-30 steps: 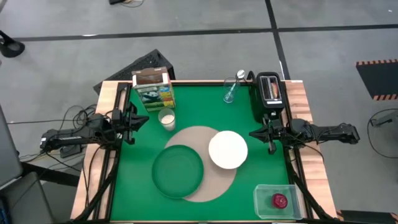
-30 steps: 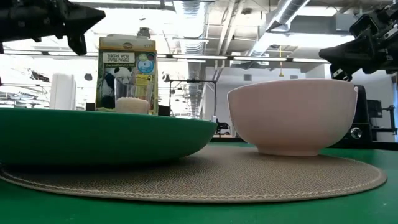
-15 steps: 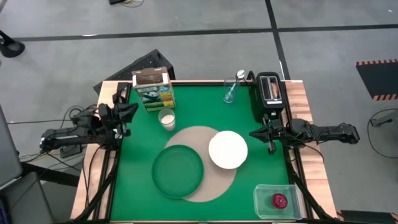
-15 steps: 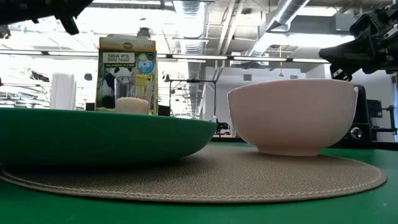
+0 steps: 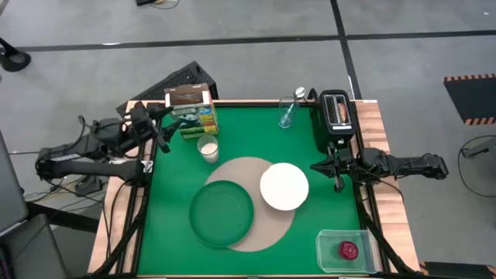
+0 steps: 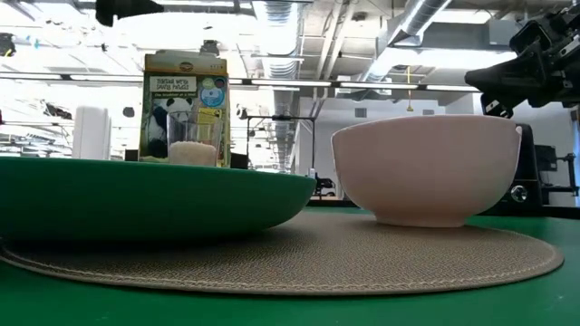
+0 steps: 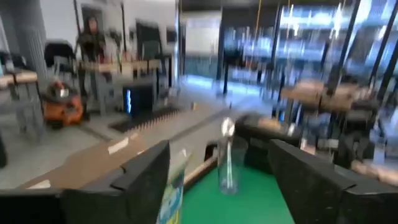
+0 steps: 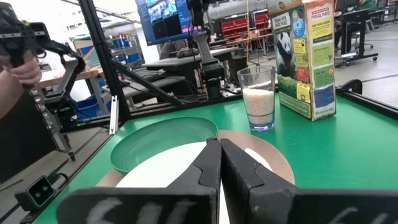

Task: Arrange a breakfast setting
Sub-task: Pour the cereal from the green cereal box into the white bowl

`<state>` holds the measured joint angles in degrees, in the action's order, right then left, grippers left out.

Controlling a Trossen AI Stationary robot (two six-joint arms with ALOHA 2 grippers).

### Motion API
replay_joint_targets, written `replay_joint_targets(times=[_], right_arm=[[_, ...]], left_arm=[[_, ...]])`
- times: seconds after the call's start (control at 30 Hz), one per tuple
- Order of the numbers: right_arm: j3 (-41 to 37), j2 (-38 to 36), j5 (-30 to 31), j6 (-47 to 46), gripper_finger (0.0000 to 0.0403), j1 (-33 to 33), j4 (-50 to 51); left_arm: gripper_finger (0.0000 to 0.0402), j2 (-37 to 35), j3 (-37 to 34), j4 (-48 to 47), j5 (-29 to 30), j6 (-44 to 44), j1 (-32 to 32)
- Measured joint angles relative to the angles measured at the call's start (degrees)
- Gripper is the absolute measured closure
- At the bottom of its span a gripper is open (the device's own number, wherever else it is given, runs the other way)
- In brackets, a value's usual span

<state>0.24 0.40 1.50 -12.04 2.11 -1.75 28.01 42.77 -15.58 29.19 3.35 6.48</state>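
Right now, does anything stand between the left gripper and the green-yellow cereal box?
Nothing visible does. The open left gripper sits at the table's far-left corner, right beside the green-yellow cereal box. The milk glass stands nearer the round beige placemat, off that line.

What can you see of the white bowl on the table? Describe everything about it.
The round white bowl looks like smooth glazed ceramic, with a plain rim and a narrow foot that shows in the low view. It stands upright and looks empty from above. It rests on the right part of the round beige woven placemat, beside the dark green plate, their rims close or touching. No tool touches it.
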Motion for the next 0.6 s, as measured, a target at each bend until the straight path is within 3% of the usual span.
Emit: replay_joint_targets(times=[0.2, 0.3, 0.4, 0.6], right_arm=[[0.01, 0.00, 0.00, 0.00, 0.0370, 0.01, 0.00], [0.01, 0.00, 0.00, 0.00, 0.0370, 0.00, -0.01], [0.01, 0.00, 0.00, 0.00, 0.0370, 0.00, 0.00], [0.00, 0.00, 0.00, 0.00, 0.0370, 0.01, 0.00]], left_arm=[[0.0108, 9.72, 14.77, -14.55, 0.51, 0.92, 0.00], [0.0108, 13.56, 19.98, -20.07, 5.89, -0.15, 0.00], [0.0110, 15.88, 22.37, -22.13, 9.02, -3.81, -0.01], [0.0110, 19.49, 22.65, -22.51, 7.06, -6.29, 0.08]])
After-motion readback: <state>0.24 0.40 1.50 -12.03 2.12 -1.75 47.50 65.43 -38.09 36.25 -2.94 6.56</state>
